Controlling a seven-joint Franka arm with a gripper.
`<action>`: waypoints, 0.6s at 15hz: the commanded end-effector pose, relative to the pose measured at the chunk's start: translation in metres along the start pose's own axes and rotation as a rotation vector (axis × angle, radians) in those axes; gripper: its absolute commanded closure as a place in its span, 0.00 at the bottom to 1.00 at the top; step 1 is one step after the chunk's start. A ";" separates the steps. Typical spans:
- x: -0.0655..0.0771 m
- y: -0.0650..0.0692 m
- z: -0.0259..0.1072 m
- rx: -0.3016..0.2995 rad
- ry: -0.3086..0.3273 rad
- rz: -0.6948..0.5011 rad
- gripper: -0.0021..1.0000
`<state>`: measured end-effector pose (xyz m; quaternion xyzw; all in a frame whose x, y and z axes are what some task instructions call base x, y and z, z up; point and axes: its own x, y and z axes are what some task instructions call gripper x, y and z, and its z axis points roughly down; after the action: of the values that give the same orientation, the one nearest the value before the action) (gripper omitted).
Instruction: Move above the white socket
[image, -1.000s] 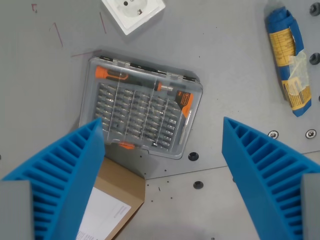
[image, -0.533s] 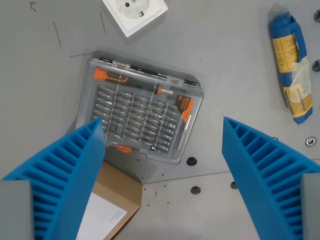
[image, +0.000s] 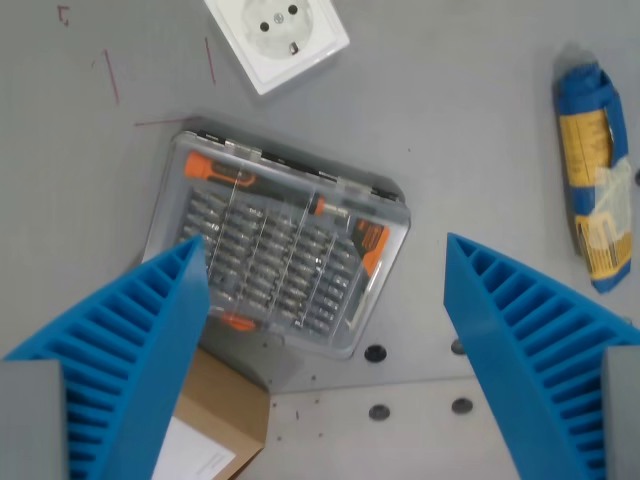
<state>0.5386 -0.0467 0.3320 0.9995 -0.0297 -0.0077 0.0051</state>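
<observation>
Socket: the square white plastic wall socket (image: 277, 38) is lying on the grey metal bench (image: 470, 130), at the wrist view's top edge.
Gripper: the blue ribbed gripper (image: 325, 300) is hanging wide open, empty, over the clear plastic screwdriver-bit case (image: 275, 243).
Progress: seemingly partway; centring over the socket is remaining.

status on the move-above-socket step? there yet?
Not yet. Done: nothing to grasp here, and the gripper is open and empty. In hand: it hangs over the clear screwdriver bit case, which fills the middle of the wrist view. Left: the white socket sits at the top edge, toward the wrist view's left and partly cut off, so the arm has to travel that way until the socket lies between the fingers.
</observation>
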 end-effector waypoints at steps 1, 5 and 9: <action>0.002 -0.002 0.014 -0.011 0.071 -0.149 0.00; 0.008 -0.004 0.030 -0.017 0.085 -0.207 0.00; 0.014 -0.007 0.049 -0.024 0.093 -0.261 0.00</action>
<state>0.5548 -0.0428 0.2896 0.9996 0.0266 -0.0085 0.0066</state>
